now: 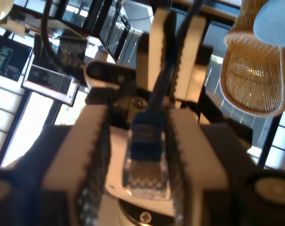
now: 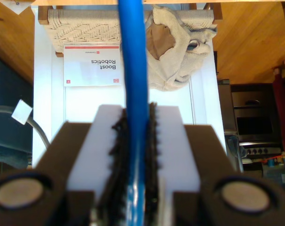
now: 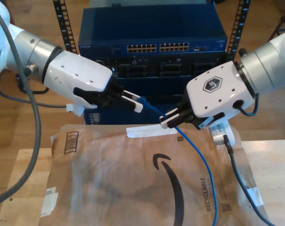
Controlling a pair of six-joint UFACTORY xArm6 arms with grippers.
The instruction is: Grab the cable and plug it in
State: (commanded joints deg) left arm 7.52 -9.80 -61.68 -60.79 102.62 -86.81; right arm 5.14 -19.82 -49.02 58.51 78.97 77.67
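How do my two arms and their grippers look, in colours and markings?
Both arms are white and grey. My first gripper and my second gripper have white fingers with black toothed pads. One white housing bears a black hexagon logo. Grey and black cables hang alongside.

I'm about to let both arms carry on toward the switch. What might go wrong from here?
My first tool pinches the plug itself; it may twist, or the fingers may hit the switch around a port. My second tool clamps the cable close behind, so arms moving apart could strain it. The hanging length could snag the paper.
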